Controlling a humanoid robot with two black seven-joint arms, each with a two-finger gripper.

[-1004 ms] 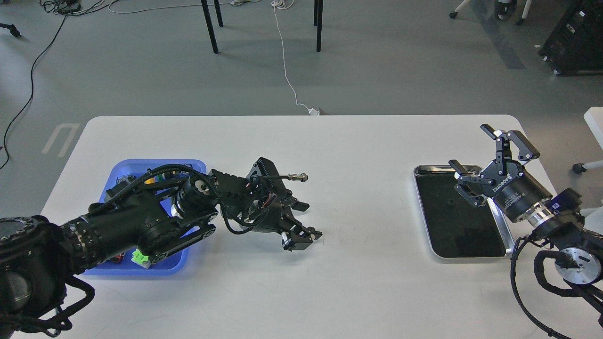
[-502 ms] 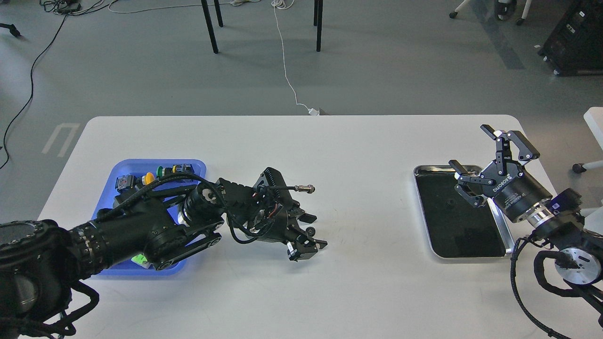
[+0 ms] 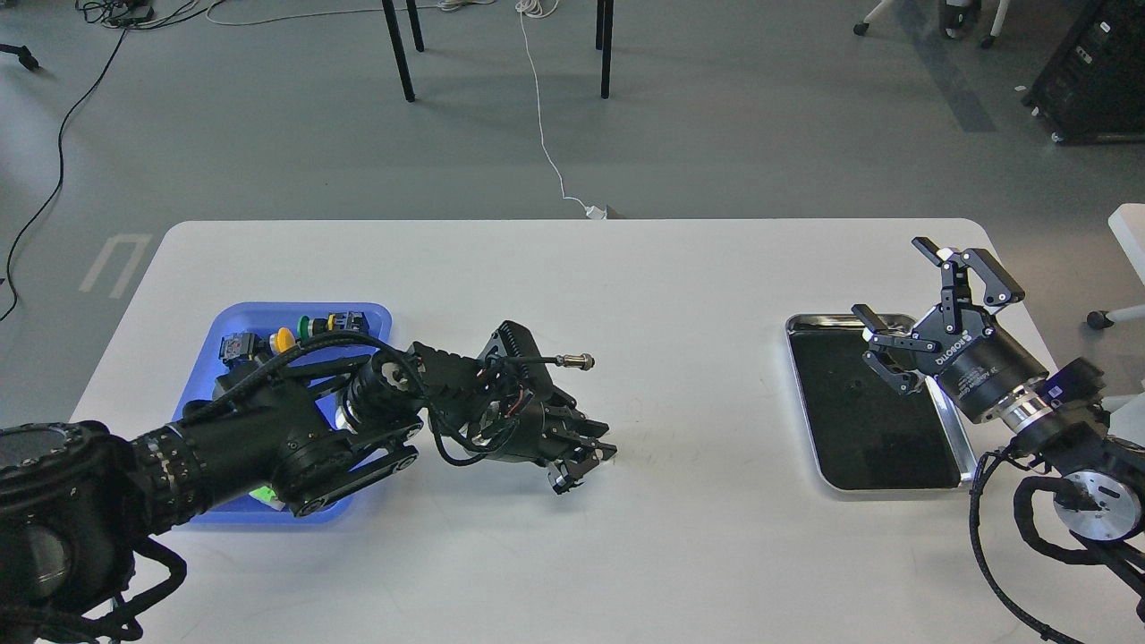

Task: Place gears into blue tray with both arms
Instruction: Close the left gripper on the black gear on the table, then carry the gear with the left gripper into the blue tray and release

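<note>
My left gripper [image 3: 586,454] hangs low over the table's middle-left, right of the blue tray [image 3: 376,315]. Its fingers are pressed together on a tiny black gear that they mostly hide. The left arm lies across the blue tray and covers much of it. Another small black gear [image 3: 854,386] lies on the dark inside of the silver tray [image 3: 894,487] at the right. My right gripper [image 3: 891,279] is open and empty above that tray's far right corner, with its fingers spread wide.
Coloured push-button switches [image 3: 295,333] sit along the blue tray's far side, and a green piece [image 3: 262,493] shows at its near edge. A metal-tipped cable plug [image 3: 578,361] sticks out from the left wrist. Bare white table lies between the two trays.
The left gripper shifted slightly, came down a little around a gear on the table and shut on it. The right arm has not moved.
</note>
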